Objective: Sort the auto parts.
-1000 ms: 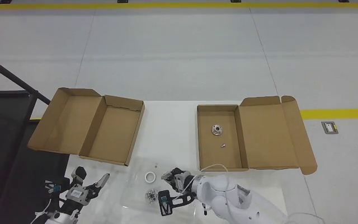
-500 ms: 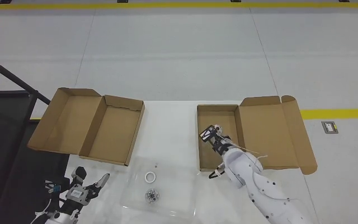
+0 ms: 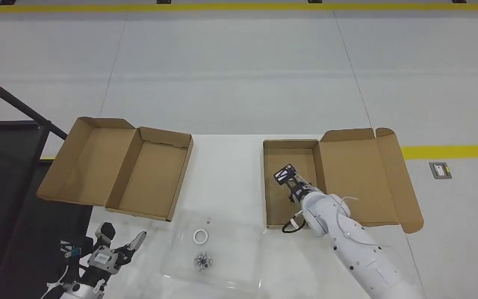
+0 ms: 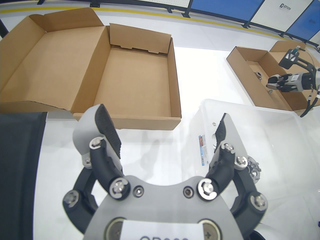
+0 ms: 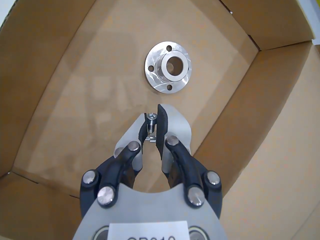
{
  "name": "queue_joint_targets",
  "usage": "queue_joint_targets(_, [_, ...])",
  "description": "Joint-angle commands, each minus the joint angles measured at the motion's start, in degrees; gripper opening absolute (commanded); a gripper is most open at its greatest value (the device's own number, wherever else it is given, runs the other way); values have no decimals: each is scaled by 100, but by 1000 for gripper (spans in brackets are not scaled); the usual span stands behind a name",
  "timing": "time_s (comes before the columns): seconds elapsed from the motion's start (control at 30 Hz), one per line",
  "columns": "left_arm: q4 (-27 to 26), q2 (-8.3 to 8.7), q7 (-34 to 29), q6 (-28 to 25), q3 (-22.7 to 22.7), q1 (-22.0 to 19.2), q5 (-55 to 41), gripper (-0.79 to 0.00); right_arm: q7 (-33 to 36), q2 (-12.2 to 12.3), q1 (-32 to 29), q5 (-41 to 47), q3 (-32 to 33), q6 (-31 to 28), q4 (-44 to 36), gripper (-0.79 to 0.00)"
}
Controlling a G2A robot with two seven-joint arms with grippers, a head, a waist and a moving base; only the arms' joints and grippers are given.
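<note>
1. Pale floor with yellow lines behind a white table (image 3: 224,153); on top, two open cardboard boxes and a clear bin.
2. Right gripper (image 5: 152,116): fingers (image 5: 163,123) opening around a small bolt (image 5: 151,124), head at the tips, threaded shank pointing back toward the palm, roughly in line with the pads.
3. Handling, as a judgement: light, rigid metal, smooth and round, so likely to roll or twist out of a loose pinch. Best taken across the shank just under the head with the pads flat. Not fragile, and unlikely to be harmed by a short drop onto cardboard, though liable to bounce or roll on landing.
4. Just behind that bolt, lower down between the fingers: a second small screw (image 5: 151,139) lying on the cardboard floor. Cannot tell the gap between screw and pads.
5. Ahead of the fingertips, near but apart: a flanged hub (image 5: 168,70), flat on the floor of the right box (image 5: 62,88), collar up.
6. Left gripper (image 4: 162,122): fingers (image 4: 107,131) spread wide, holding nothing. Beside and behind one finger, the clear bin (image 4: 262,131) with a toothed metal part (image 4: 253,169) and a white ring (image 3: 200,236) inside. Ahead of the tips, the left box (image 4: 140,81), well apart from the right gripper.
</note>
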Motion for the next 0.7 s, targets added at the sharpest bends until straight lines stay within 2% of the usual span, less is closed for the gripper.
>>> queue_joint_targets(0.0, [0, 0, 0, -1, 0, 0, 0, 0, -49, 1, -66, -74, 48, 111, -89, 0])
queue_joint_targets(0.07, [-17, 0, -2, -6, 4, -3, 9, 0, -146, 13, -192, -198, 103, 258, -264, 0])
queue_joint_targets(0.13, [-249, 7, 70, -20, -23, 55, 299, 0, -425, 45, -399, -354, 183, 362, -577, 0])
queue_joint_targets(0.2, [-619, 6, 221, -119, -60, 237, 459, 0, -900, 110, -719, -581, 324, 434, -989, 0])
queue_joint_targets(0.3, [-1304, 23, -34, -311, -211, 543, 667, 0, -1598, 228, -1354, -1037, 547, 570, -1740, 0])
queue_joint_targets(0.37, [-1721, 41, -532, -518, -203, 702, 729, 0, -1992, 308, -1788, -1375, 696, 605, -2220, 0])
queue_joint_targets(0.47, [-2240, 69, -1309, -628, -122, 701, 899, 0, -2328, 396, -2438, -1984, 890, 971, -2854, 0])
queue_joint_targets(0.57, [-2548, 96, -2329, -577, 191, 520, 1253, 0, -2419, 464, -3072, -2573, 1018, 1243, -3479, 0])
queue_joint_targets(0.67, [-2754, 102, -3175, -333, 744, 105, 1706, 0, -2524, 527, -3708, -3097, 1149, 1430, -4046, 0])
